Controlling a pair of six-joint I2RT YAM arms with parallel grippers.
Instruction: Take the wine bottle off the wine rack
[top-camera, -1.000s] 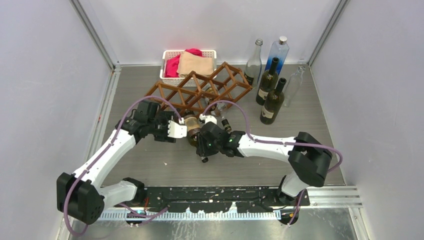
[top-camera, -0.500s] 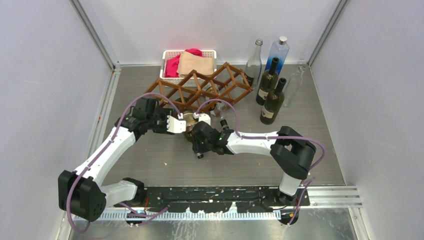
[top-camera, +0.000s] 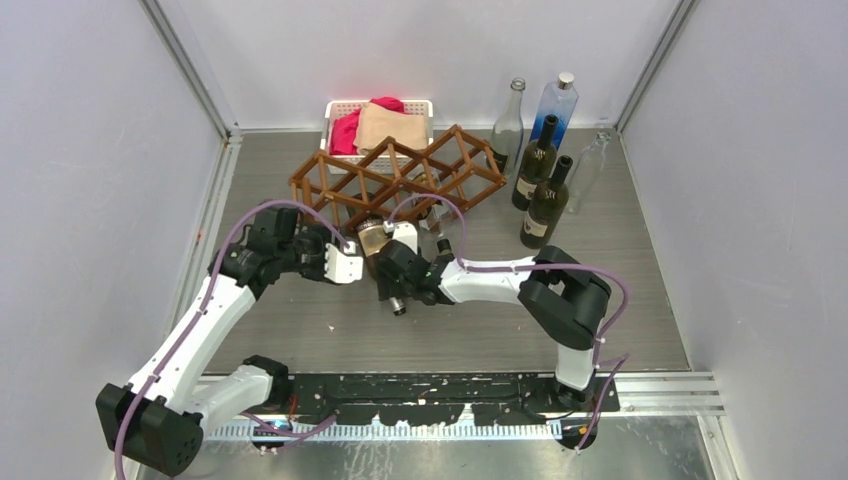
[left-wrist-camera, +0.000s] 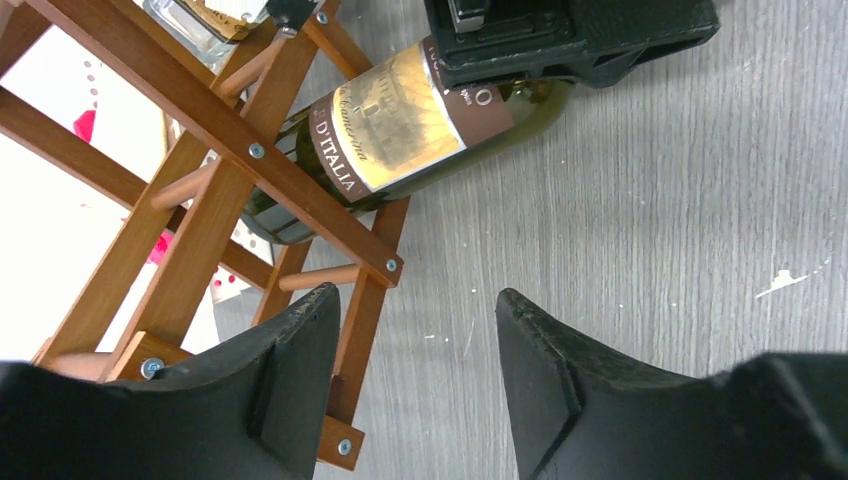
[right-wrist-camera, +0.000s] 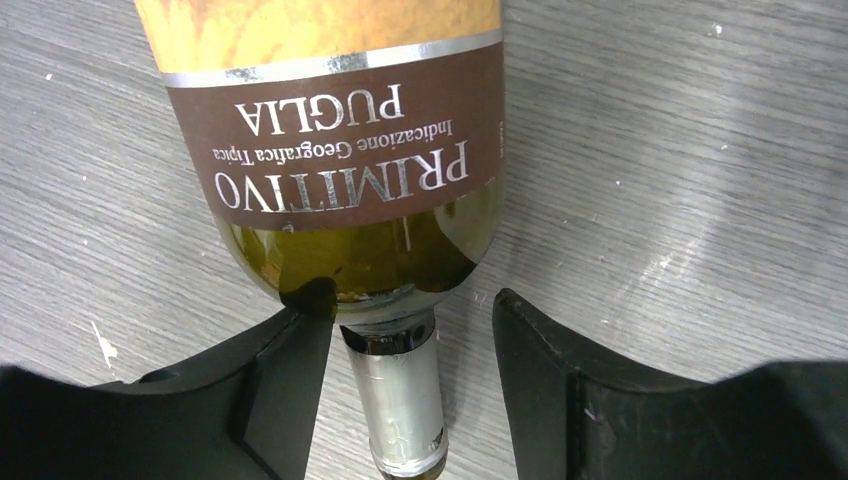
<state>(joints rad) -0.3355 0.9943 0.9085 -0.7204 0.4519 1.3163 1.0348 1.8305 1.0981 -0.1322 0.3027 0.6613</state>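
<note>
The wine bottle (top-camera: 373, 240) lies on the table, its base inside a lower cell of the brown lattice wine rack (top-camera: 395, 172) and its neck (right-wrist-camera: 400, 405) pointing toward the near side. In the left wrist view its brown-and-gold label (left-wrist-camera: 400, 130) shows under a rack slat (left-wrist-camera: 300, 190). My right gripper (right-wrist-camera: 408, 300) stands open astride the neck, its left finger (right-wrist-camera: 285, 360) touching the bottle's shoulder and a gap on the right. My left gripper (left-wrist-camera: 418, 298) is open above the rack's lower left corner, with an end slat beside its left finger (left-wrist-camera: 290, 390).
A white basket (top-camera: 335, 108) of pink and tan cloths stands behind the rack. Several upright bottles (top-camera: 545, 205) are grouped at the back right. A clear bottle (top-camera: 440, 225) rests in a neighbouring rack cell. Grey walls close in both sides.
My right gripper has let go of the bottle's neck. My right arm and the bottle shifted left and toward the rack. The left jaws have narrowed.
</note>
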